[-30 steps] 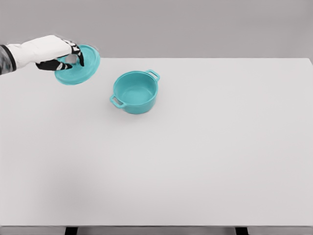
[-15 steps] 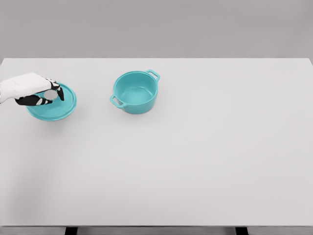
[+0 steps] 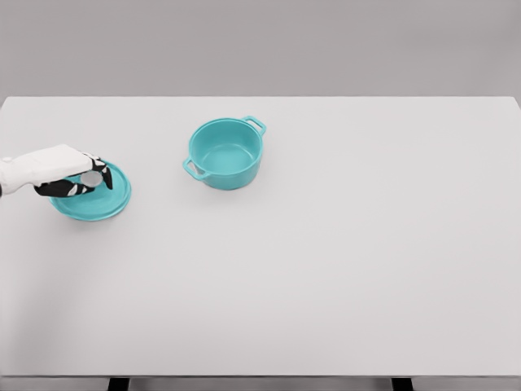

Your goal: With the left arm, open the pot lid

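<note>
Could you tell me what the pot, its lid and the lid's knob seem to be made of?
Pot: probably enamelled metal or ceramic; uniform matte teal inside and out, thick rim, moulded loop handles. Lid: the same teal finish, so likely the same material. Knob: pale grey, possibly metal; the left hand partly hides it. Being a simulator render, the surfaces show little texture.

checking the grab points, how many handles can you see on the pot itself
2: one handle on the far right rim of the pot, one handle on its near left rim. Neither looks hidden; the pot is open.
</note>
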